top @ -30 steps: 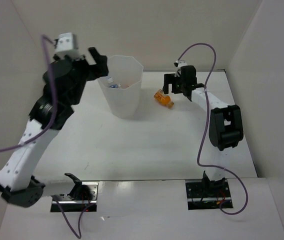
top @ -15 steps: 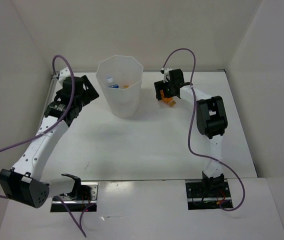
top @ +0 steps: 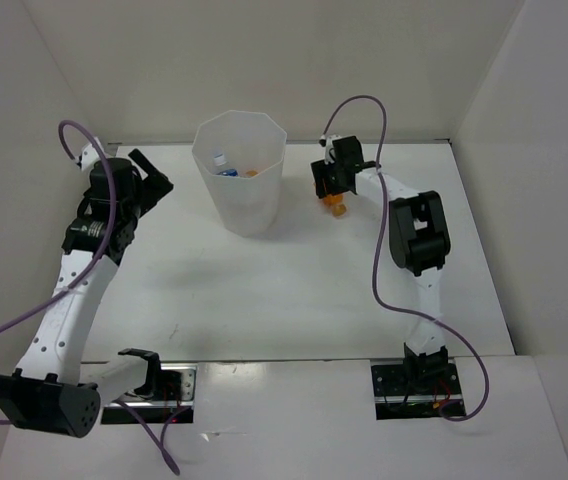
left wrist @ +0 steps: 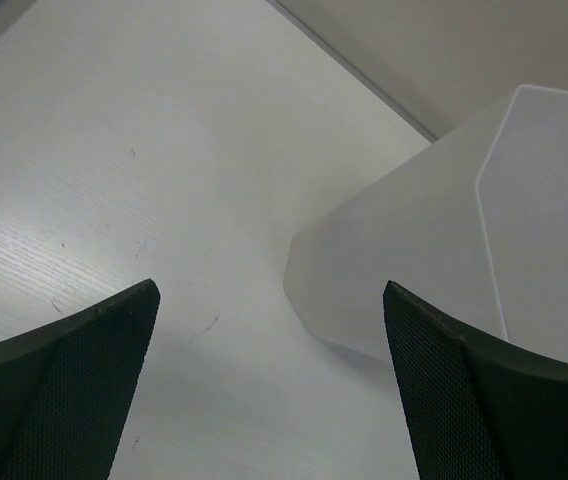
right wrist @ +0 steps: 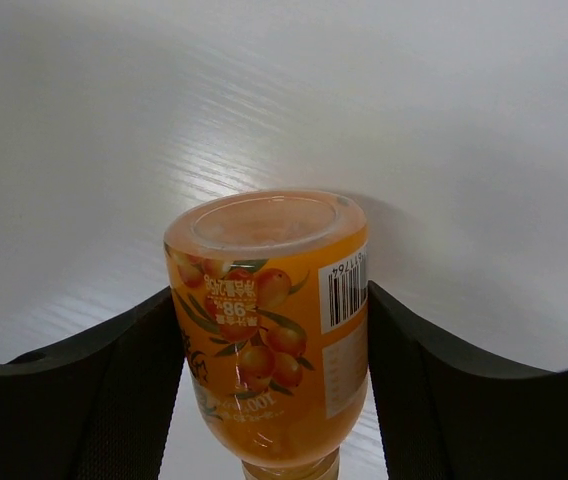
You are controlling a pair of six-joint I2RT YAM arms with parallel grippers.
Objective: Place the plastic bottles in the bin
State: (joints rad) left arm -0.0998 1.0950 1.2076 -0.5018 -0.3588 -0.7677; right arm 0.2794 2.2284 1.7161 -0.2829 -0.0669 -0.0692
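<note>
White walls enclose a white tabletop (top: 294,290). At far left, the left gripper (top: 152,172) hangs with its fingers wide apart, holding nothing, near the bin (top: 254,210). That tall translucent bin stands far centre, a blue-labelled bottle (top: 222,166) showing inside. Just right of it, the right gripper (top: 332,190) is clamped on an orange bottle (right wrist: 269,320), likely ready to carry it over. Its label shows oranges and a barcode; the upside-down print is hard to read.
</note>
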